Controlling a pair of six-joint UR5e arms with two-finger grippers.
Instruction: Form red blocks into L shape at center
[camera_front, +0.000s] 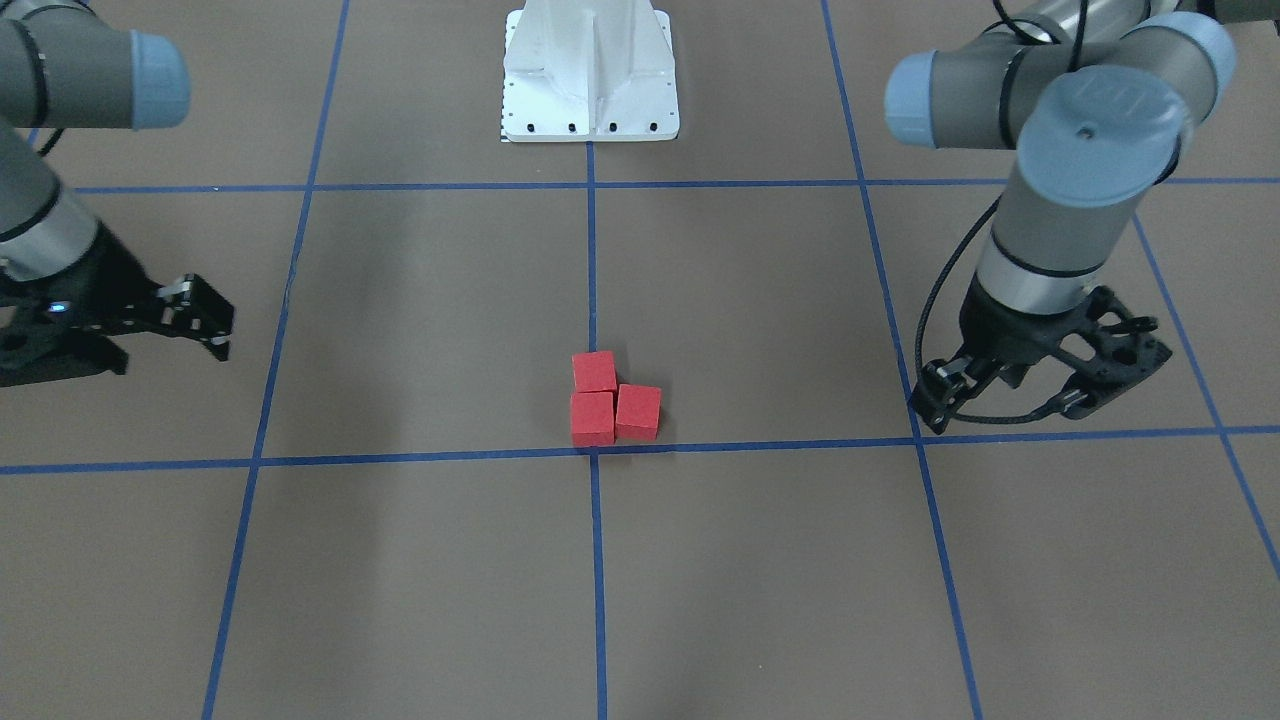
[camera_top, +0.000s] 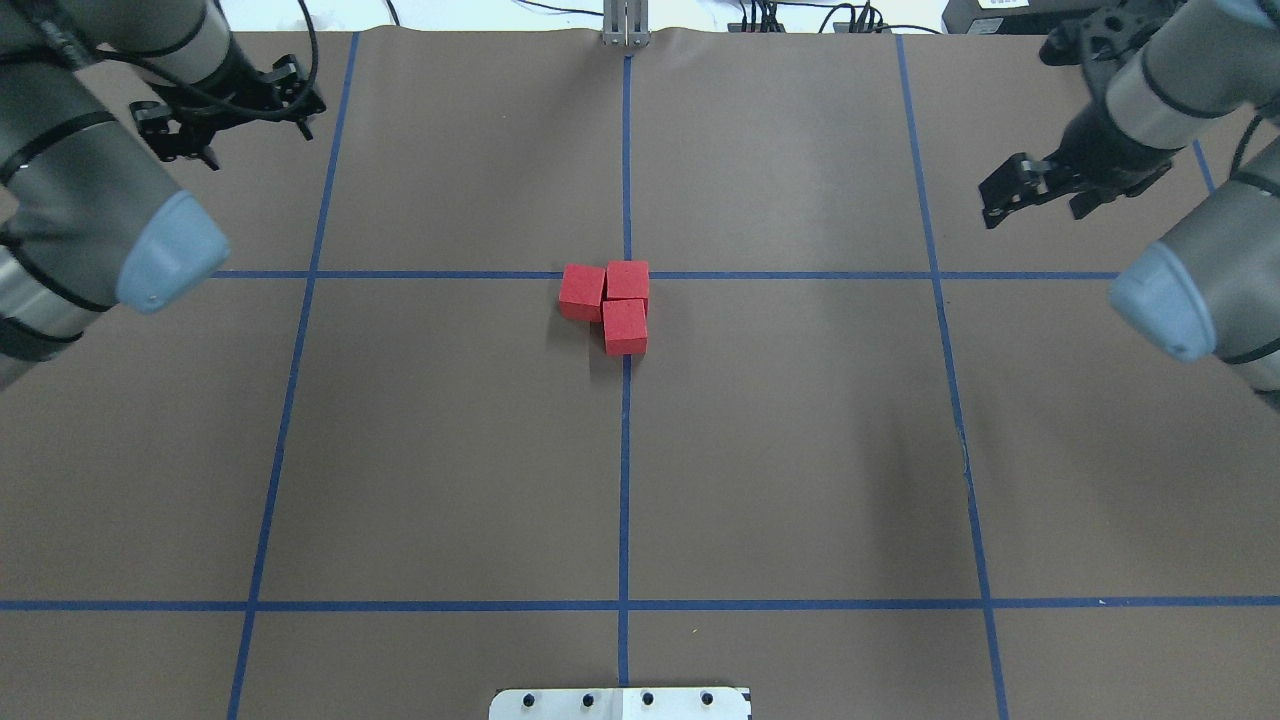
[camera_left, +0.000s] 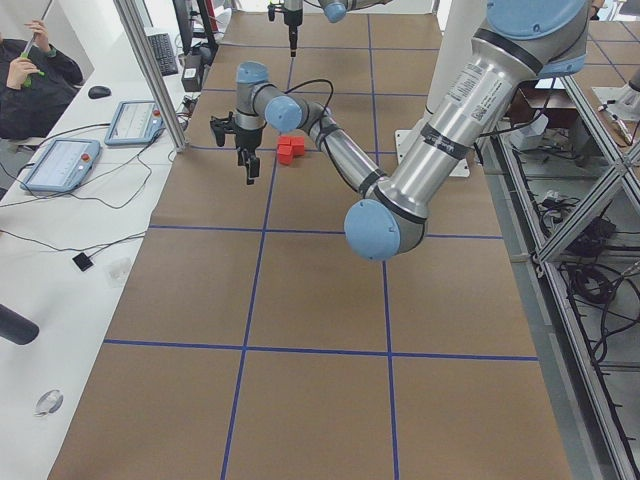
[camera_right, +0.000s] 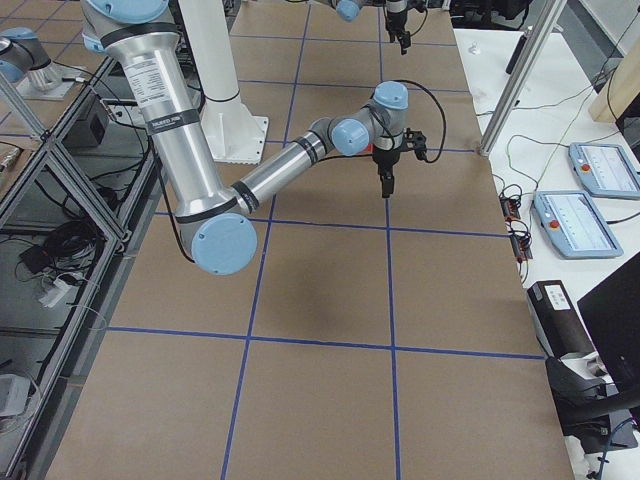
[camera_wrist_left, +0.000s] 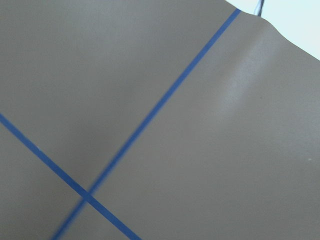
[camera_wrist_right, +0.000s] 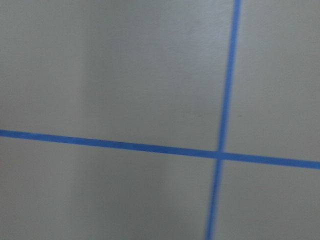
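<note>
Red blocks touch in a centre L, seemingly finished; left gripper hangs open and empty, right gripper empty, also open.

Even bright overhead light, soft shadows, blurred wrist views.

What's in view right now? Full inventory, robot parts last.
red blocks: 3, red, touching in an L at the centre grid crossing
table cover: 1, brown with blue tape grid
mounting plate: 1, white, middle of the robot's edge
teach pendants: 2, grey-blue, bench on the operators' side
operator: 1, dark top, at that bench
left gripper: 1, black, open, empty, well off the blocks
right gripper: 1, black, empty, open, well off the blocks
</note>
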